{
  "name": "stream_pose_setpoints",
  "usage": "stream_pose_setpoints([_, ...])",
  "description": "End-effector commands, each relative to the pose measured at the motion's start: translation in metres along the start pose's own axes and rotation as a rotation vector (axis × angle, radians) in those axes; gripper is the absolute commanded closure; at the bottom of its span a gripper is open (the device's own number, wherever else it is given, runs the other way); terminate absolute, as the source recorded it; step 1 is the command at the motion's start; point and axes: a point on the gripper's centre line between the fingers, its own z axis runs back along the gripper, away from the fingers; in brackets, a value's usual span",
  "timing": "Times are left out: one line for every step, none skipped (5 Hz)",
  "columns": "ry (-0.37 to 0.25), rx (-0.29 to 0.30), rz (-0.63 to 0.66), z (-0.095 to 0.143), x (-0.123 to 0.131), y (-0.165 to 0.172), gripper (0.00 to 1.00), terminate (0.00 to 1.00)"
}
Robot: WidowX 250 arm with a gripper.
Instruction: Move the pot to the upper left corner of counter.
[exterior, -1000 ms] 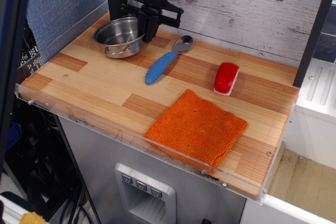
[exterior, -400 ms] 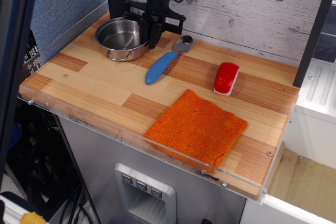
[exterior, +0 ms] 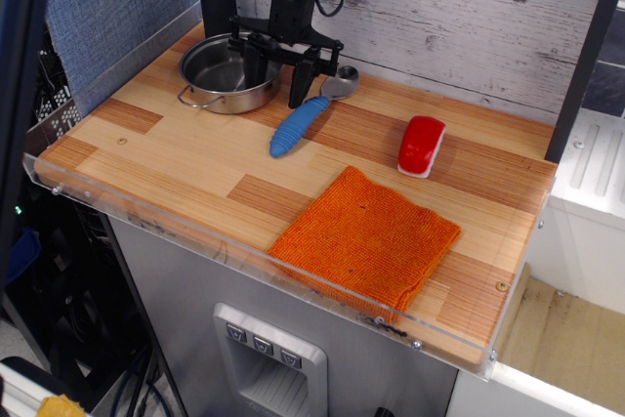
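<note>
The shiny steel pot (exterior: 223, 77) sits on the wood-plank counter (exterior: 176, 158) in its far left corner, next to the back wall. One wire loop handle points to the front left. My black gripper (exterior: 274, 80) hangs straight down over the pot's right rim. Its jaws are spread wide: one finger (exterior: 250, 65) is inside the pot and the other is outside, toward the spoon. It holds nothing.
A spoon with a blue handle (exterior: 298, 127) lies just right of the pot, with its metal bowl close to my right finger. A red block (exterior: 422, 145) lies at the middle right. An orange knitted cloth (exterior: 366, 233) lies near the front edge. A clear acrylic lip edges the counter.
My gripper was shut on the pot's right rim and has now opened wide, letting go. The pot settled flat in the far left corner.
</note>
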Motion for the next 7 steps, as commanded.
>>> stream_pose_setpoints([-0.208,-0.007,0.019,0.09,-0.04,0.011,0.0,0.0])
stream_pose_setpoints([-0.231,-0.036,-0.001,0.105,-0.057,0.01,0.0,0.0])
stream_pose_setpoints([-0.227,-0.096,-0.043,0.111,-0.068,-0.008,0.0,0.0])
stream_pose_setpoints([-0.202,-0.132,-0.082,0.112,-0.075,-0.028,0.0,0.0])
stream_pose_setpoints([-0.185,-0.165,-0.124,0.112,-0.078,-0.037,0.0,0.0])
stream_pose_setpoints([-0.162,-0.132,-0.128,0.11,-0.078,-0.039,0.0,0.0])
stream_pose_setpoints([-0.162,-0.132,-0.128,0.11,-0.078,-0.039,0.0,1.0])
